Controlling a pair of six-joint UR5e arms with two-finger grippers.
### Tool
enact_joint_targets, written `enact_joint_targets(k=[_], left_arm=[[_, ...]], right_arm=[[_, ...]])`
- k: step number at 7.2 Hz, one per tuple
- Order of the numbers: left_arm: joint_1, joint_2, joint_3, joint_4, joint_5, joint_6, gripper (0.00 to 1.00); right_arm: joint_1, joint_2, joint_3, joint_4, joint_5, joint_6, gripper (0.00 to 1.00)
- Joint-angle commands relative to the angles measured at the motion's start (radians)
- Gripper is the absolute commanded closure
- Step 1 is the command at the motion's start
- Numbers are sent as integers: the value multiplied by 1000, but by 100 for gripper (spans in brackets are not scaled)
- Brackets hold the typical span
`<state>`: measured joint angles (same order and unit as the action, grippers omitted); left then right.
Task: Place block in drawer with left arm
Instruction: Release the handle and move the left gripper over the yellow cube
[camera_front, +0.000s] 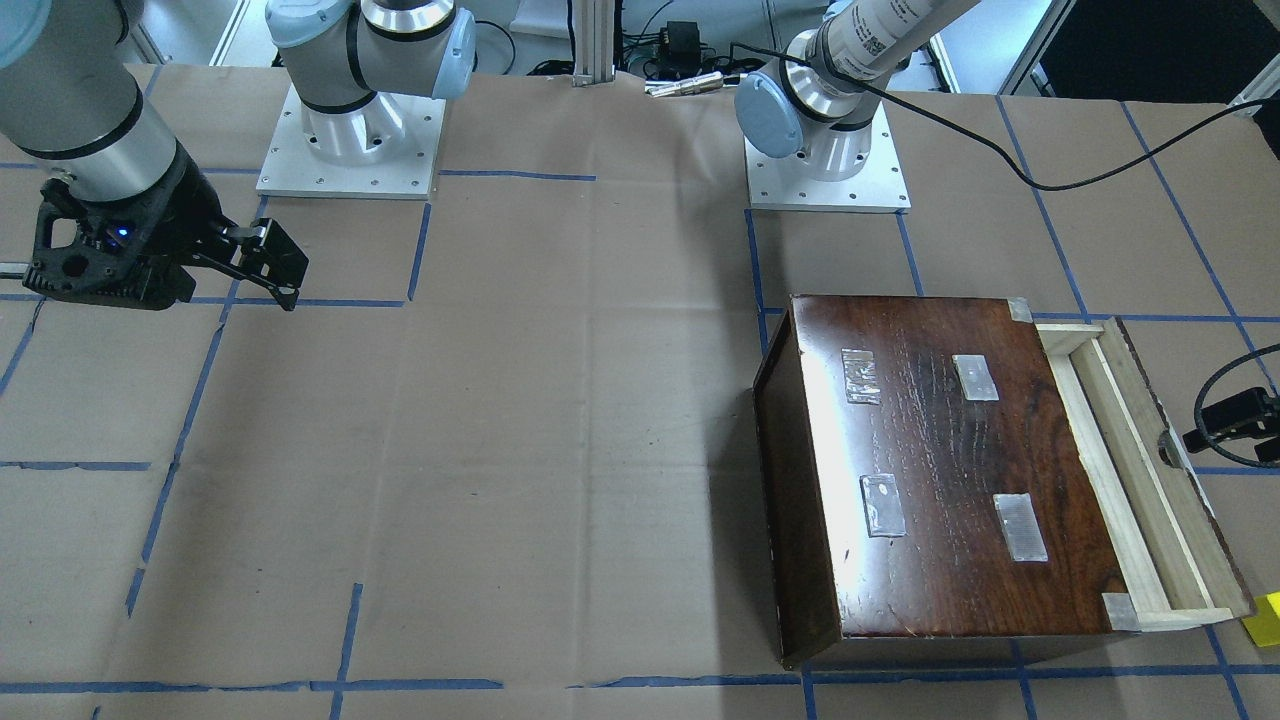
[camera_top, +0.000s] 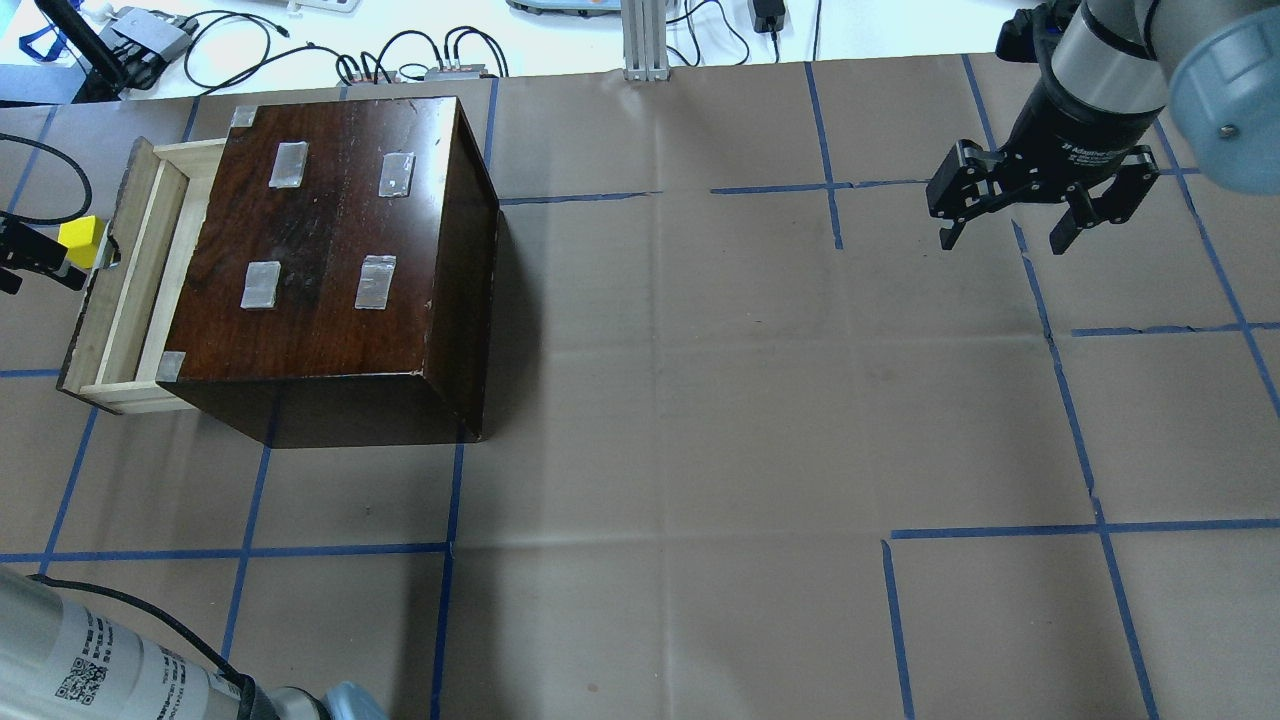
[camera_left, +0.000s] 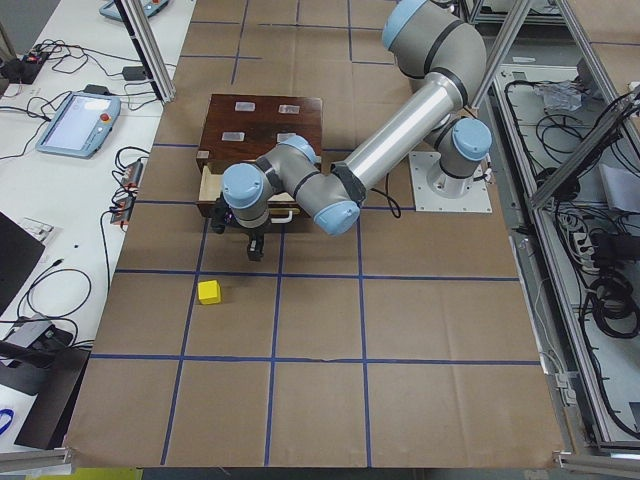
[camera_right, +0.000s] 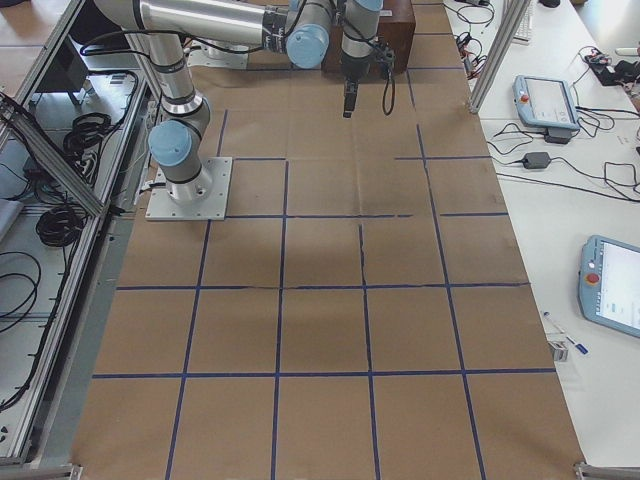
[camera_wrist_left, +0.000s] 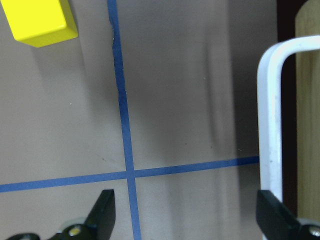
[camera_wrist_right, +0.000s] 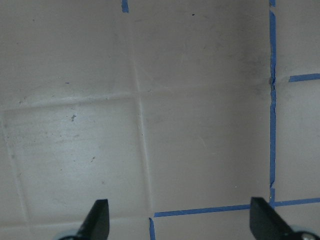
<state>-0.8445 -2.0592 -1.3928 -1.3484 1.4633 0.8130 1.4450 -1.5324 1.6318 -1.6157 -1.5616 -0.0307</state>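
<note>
The block (camera_left: 208, 292) is a small yellow cube lying on the paper-covered table in front of the drawer, outside it. It also shows in the left wrist view (camera_wrist_left: 40, 20) and in the overhead view (camera_top: 82, 240). The drawer (camera_top: 120, 290) is a pale wood tray, pulled partly out of the dark wooden box (camera_top: 330, 260). My left gripper (camera_wrist_left: 187, 220) is open and empty, above the table between the drawer front and the block, with the drawer's white handle (camera_wrist_left: 270, 125) beside one finger. My right gripper (camera_top: 1005, 235) is open and empty, far from the box.
Blue tape lines (camera_top: 450, 550) cross the brown paper. Both arm bases (camera_front: 350, 140) stand on white plates at the robot's side. Cables and devices (camera_top: 420, 60) lie beyond the table's far edge. The left arm's black cable (camera_front: 1100, 180) hangs over the table near the box.
</note>
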Motion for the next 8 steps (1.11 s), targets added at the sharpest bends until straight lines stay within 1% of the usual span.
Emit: enact_joint_targets(k=[1, 2, 4, 5, 6, 7, 8], left_arm=[[2, 1, 6, 2, 2, 14, 2], [5, 2, 6, 5, 0, 18, 2], [54, 1, 9, 26, 0, 43, 2], [64, 1, 9, 58, 2, 93, 2], [65, 1, 14, 83, 2, 97, 2], [65, -8, 49, 90, 3, 95, 2], [65, -56, 117, 91, 3, 91, 2]], right_arm=[[0, 0, 0, 0, 0, 0, 0], [0, 0, 0, -1, 0, 0, 0], [0, 0, 0, -1, 0, 0, 0], [0, 0, 0, -1, 0, 0, 0], [0, 0, 0, -1, 0, 0, 0], [0, 0, 0, 0, 0, 0, 0], [0, 0, 0, 0, 0, 0, 0]])
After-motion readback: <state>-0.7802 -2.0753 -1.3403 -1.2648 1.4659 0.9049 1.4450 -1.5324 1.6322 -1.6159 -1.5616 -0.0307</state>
